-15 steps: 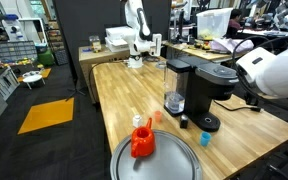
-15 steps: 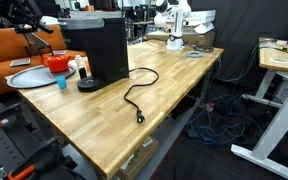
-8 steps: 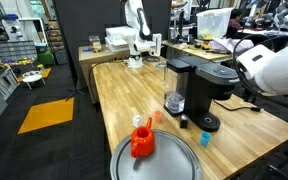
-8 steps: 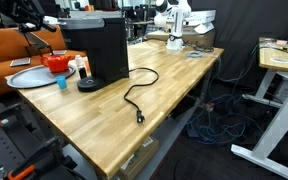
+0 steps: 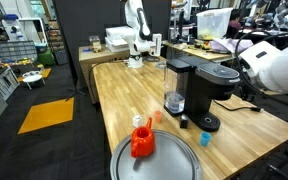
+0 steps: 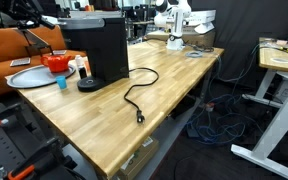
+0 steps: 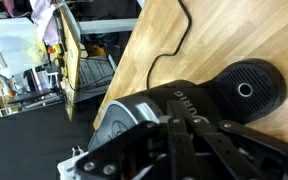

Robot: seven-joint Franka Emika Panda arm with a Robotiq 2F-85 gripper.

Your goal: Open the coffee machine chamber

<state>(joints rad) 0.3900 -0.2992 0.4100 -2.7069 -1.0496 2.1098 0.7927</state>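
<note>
Two things fill an exterior view: the coffee machine (image 5: pixel 206 98) on the tabletop (image 5: pixel 119 85), its chamber (image 5: pixel 217 73) near the white arm (image 5: pixel 276 65), with the hand cut off. In an exterior view, the coffee machine's side, head, drip tray base and cord (image 6: pixel 134 98) show. Wrist view: the hand (image 7: pixel 176 120), fingers pinched together, is over the chamber (image 7: pixel 124 115); contact is unclear.

The black, boxy coffee machine (image 5: pixel 197 98) stands upright near a long edge of the wooden tabletop (image 5: pixel 119 95), its rounded chamber (image 5: pixel 217 73) lid down

Wood surface (image 5: pixel 119 90): red jug (image 5: pixel 142 141) on round grey tray (image 5: pixel 179 158), blue cup (image 5: pixel 205 140) near tray, black cable (image 6: pixel 138 117) looped. Orange mat (image 5: pixel 46 114) on floor.
</note>
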